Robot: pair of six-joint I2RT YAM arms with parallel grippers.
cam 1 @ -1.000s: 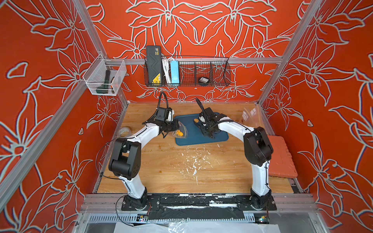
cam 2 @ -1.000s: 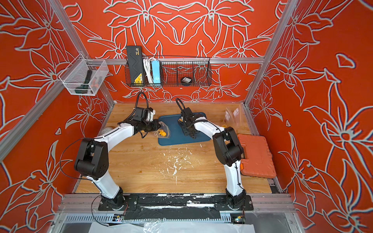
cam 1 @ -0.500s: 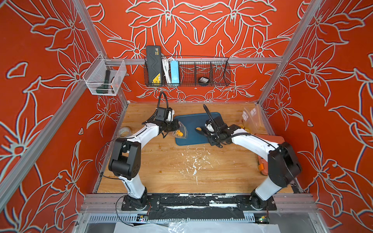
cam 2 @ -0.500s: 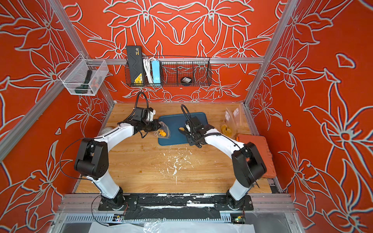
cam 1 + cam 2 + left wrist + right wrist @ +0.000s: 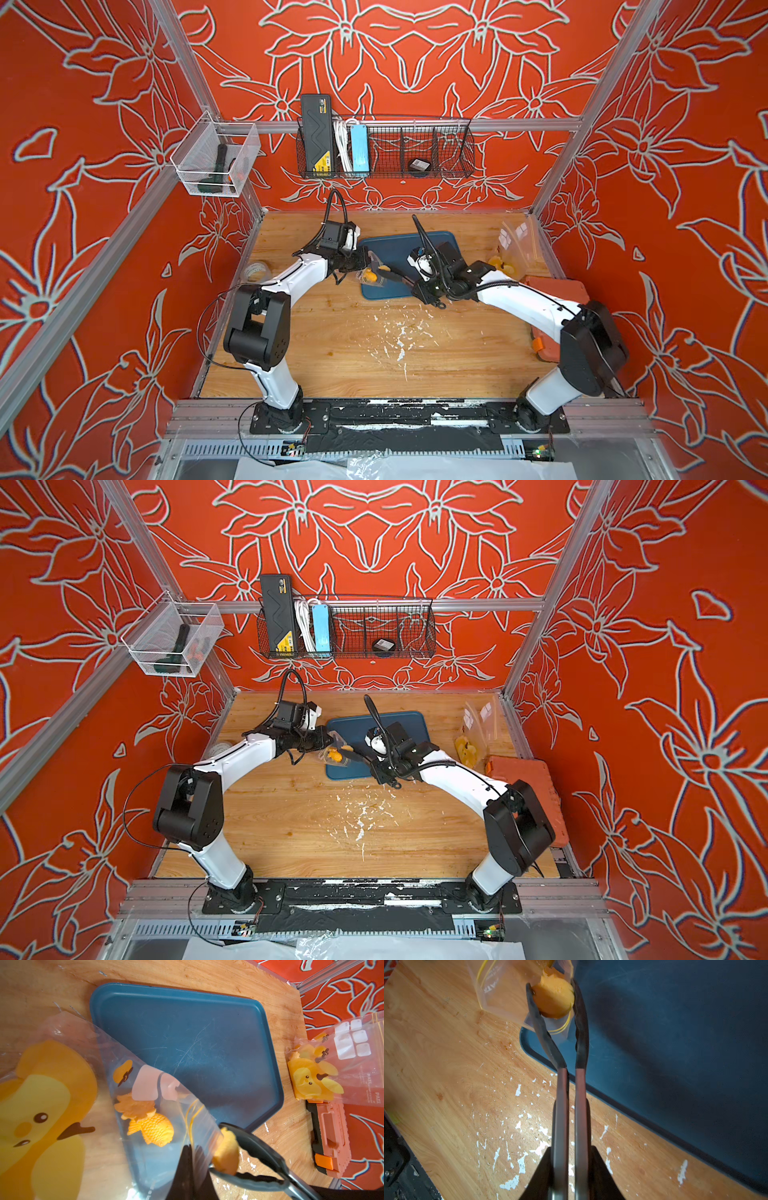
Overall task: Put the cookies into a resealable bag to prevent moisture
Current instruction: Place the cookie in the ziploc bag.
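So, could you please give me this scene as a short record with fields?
left gripper: shut on the resealable bag, at its mouth edge
right gripper: shut on the tongs
tongs hold: one yellow-orange cookie, at the bag's mouth
in bag: fish-shaped cookie, flower-shaped cookie
blue tray: partly under the bag, no cookies seen on it
table's right side: spare printed bags, orange tool case

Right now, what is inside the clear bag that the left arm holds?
A fish cookie and a flower cookie, partly covered by the bag's white label. A third cookie, in the tongs, is only at the mouth.
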